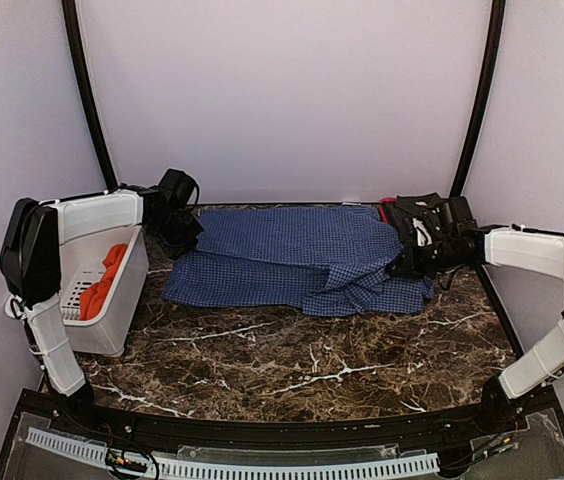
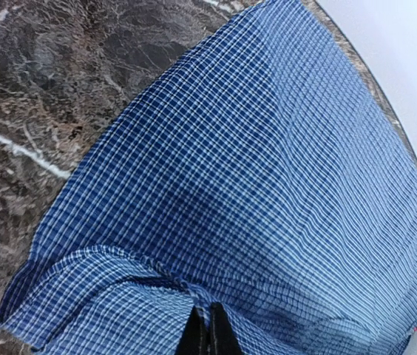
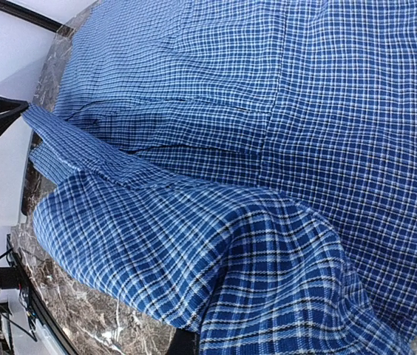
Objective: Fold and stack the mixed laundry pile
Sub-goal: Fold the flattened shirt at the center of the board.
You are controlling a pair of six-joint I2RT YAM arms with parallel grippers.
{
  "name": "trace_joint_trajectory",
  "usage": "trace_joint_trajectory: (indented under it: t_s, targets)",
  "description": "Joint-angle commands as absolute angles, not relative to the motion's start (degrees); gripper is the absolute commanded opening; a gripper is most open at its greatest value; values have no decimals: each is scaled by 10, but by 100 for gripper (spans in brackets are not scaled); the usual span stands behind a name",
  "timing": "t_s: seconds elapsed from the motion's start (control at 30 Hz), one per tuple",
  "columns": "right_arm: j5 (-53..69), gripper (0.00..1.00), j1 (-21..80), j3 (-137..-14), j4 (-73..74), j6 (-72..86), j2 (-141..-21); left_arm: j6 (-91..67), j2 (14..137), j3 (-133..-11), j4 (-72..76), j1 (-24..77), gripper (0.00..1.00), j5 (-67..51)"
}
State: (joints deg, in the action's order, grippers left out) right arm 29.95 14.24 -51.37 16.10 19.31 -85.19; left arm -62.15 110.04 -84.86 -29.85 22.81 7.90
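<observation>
The blue-and-white checked shirt (image 1: pixel 297 258) lies spread across the back of the marble table. My left gripper (image 1: pixel 184 243) is at its left edge; in the left wrist view (image 2: pixel 208 333) the black fingertips are pinched shut on a hem fold of the shirt (image 2: pixel 268 185). My right gripper (image 1: pixel 402 266) is at the shirt's right end. In the right wrist view the checked cloth (image 3: pixel 268 185) drapes over the fingers and hides them, so I cannot tell how they stand. The orange-red shirt (image 1: pixel 102 282) lies in the white basket (image 1: pixel 112 335) at the left.
The white slotted basket stands at the left edge of the table, under the left arm. A dark marble table top (image 1: pixel 302 360) extends in front of the shirt. Black frame posts rise at both back corners.
</observation>
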Motion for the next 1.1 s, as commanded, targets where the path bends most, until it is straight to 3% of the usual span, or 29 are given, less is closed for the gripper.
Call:
trace_joint_trajectory:
  t_s: [0.0, 0.33, 0.53, 0.83, 1.07]
  targets:
    - [301, 0, 144, -526, 197, 187, -794, -609, 969, -774, -305, 250, 0, 93]
    - [324, 0, 162, -429, 265, 212, -664, -639, 733, -542, -342, 333, 0, 125]
    - [299, 0, 236, -369, 288, 291, -591, -706, 623, -437, -385, 401, 0, 131]
    - [278, 0, 287, -271, 320, 415, -429, -744, 584, -376, -387, 463, 0, 124]
    - [277, 0, 289, -270, 322, 424, -431, -729, 589, -397, -410, 466, 0, 131]
